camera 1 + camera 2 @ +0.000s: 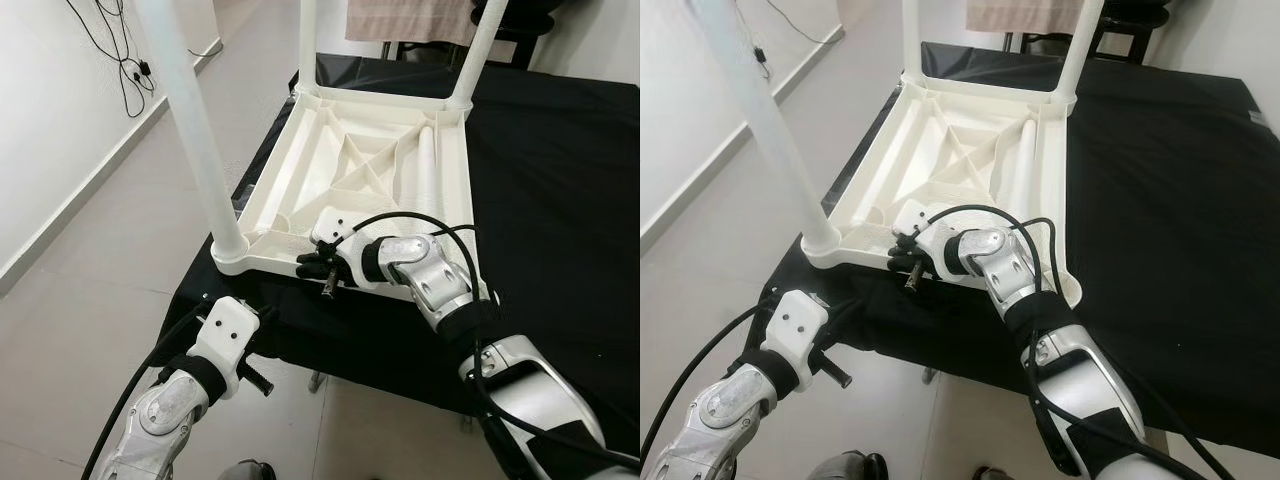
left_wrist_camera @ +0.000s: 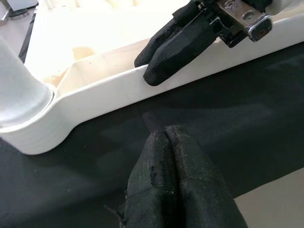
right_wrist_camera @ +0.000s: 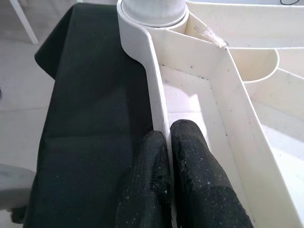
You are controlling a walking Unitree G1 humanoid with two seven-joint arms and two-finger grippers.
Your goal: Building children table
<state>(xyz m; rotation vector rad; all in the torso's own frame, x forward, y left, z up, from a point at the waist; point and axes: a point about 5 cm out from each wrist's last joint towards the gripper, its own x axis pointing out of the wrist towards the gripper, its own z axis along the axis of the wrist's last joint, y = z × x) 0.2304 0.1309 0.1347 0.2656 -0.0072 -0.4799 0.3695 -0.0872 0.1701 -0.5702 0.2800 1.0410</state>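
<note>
A white plastic tabletop (image 1: 350, 170) lies upside down on a bench covered with black cloth (image 1: 560, 180), its ribbed underside facing up. Three legs stand upright in its corner sockets: a near-left leg (image 1: 195, 120) and two at the far corners (image 1: 308, 40) (image 1: 478, 45). A fourth leg (image 1: 428, 170) lies loose inside the tabletop along its right side, and the near-right socket has no leg in it. The right hand (image 1: 318, 266) reaches in from the right to the near edge of the tabletop, not far from the near-left leg; the right wrist view shows its two fingers (image 3: 190, 156) pinched on the thin rim wall (image 3: 159, 102), one finger outside over the cloth and one inside the tray. The left hand (image 2: 166, 142) is lower, just beside the front edge of the bench below that corner; its fingers are pressed together with nothing between them, pointing at the cloth in front of the rim. A dark cable (image 1: 120, 50) hangs on the white wall at left.
</note>
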